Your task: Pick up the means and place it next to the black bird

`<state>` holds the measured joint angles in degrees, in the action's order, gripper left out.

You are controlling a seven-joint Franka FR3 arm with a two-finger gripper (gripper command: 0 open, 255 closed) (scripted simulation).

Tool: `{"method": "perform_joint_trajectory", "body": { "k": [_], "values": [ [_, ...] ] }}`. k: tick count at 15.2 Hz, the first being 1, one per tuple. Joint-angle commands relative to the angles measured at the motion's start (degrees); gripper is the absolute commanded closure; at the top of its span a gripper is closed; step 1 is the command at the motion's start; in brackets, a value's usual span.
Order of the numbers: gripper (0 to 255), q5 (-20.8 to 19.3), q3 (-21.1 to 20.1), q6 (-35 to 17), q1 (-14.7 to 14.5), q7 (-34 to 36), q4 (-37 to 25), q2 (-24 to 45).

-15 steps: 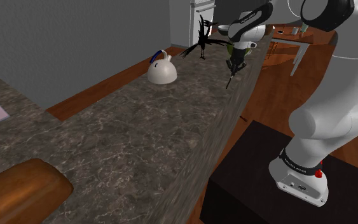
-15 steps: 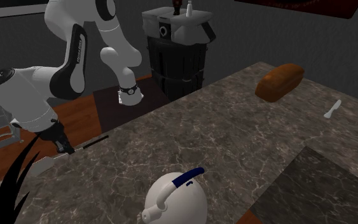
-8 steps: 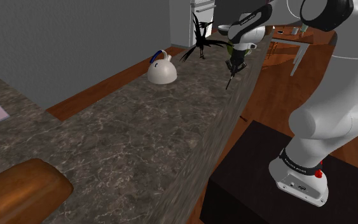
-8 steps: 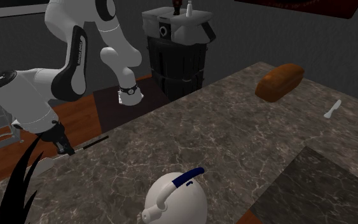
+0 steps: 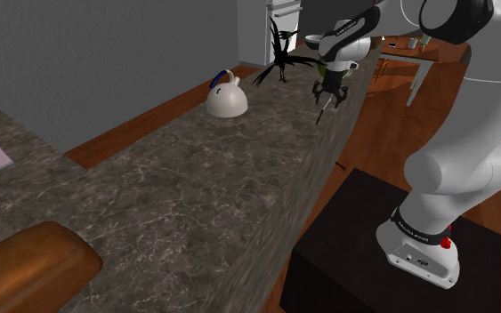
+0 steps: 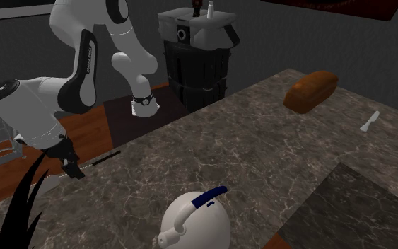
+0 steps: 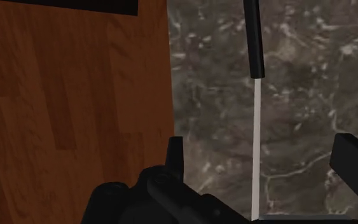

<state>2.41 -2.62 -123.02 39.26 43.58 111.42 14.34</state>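
- Your claw (image 7: 264,149) is open: the two black fingers (image 7: 175,156) stand wide apart, clamped on nothing.
- Right between them runs the thin pale shaft of the spatula (image 7: 254,38), touching neither finger, with its black handle pointing away from the claw.
- From the shoulder view, you've got the claw (image 5: 330,96) low over the far end of the surface (image 5: 195,178), and the spatula (image 5: 320,114) is a thin dark line just under it, close to the edge.
- The second exterior view has the claw (image 6: 72,168) over the head end, and the spatula's handle (image 6: 104,156) sticks out towards that view's right.
- The black bird (image 5: 282,58) stands just beside the claw, near the spatula.
- Further along sits a white kettle (image 5: 226,98) with a blue-striped handle.
- Well apart, at the other end, lies a brown loaf (image 6: 310,90).
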Motion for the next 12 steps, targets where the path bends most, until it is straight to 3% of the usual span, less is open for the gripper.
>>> {"method": "perform_joint_trajectory", "body": {
  "k": [1,4,12],
  "values": [
    [0,0.0,0.0,1.8,0.1,0.0,-0.9,-0.8],
    [0,0.0,0.1,6.7,0.2,0.0,-4.0,-2.7],
    [0,0.0,0.1,6.7,0.2,0.0,-4.0,-2.7]
  ]
}}
